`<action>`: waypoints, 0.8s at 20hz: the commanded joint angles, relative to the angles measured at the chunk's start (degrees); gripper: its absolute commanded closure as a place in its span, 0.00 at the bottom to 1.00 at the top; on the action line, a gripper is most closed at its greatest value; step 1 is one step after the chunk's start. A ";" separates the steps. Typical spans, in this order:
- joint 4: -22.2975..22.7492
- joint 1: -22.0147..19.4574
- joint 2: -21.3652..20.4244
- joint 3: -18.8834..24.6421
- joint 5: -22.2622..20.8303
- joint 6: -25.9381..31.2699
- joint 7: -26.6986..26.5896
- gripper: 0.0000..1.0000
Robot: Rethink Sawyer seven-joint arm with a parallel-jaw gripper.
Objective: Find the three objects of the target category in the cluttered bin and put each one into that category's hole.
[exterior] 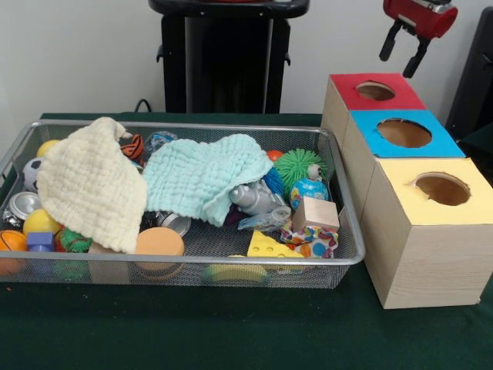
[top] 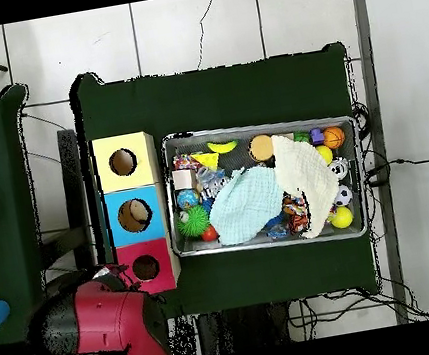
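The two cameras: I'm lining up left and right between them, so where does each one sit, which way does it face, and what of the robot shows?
Front view: across the table, facing the robot; shows the mesh bin, three boxes, and the open gripper above the red-topped box.
Overhead view: above, looking straight down; the red arm enters bottom left.
Shared: bin, red-topped box, both cloths.

The robot's glossy red rounded wrist housing (exterior: 420, 17) carries a gripper (exterior: 404, 51) with two slim black fingers (exterior: 390, 42). From overhead, the bulky red arm shell (top: 106, 323) joins black segments, and a pale marking, perhaps a label, shows on it.
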 commanded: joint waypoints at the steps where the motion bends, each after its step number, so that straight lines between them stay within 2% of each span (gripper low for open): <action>1: 0.59 -1.50 2.29 1.83 0.99 -3.20 11.77 0.00; 5: 0.96 -4.44 2.24 2.97 0.61 -4.51 8.87 0.00; 11: -2.38 -8.14 2.14 2.51 -1.27 0.26 5.84 0.00; 16: -3.72 -12.70 2.34 4.31 -2.40 -0.16 2.28 0.00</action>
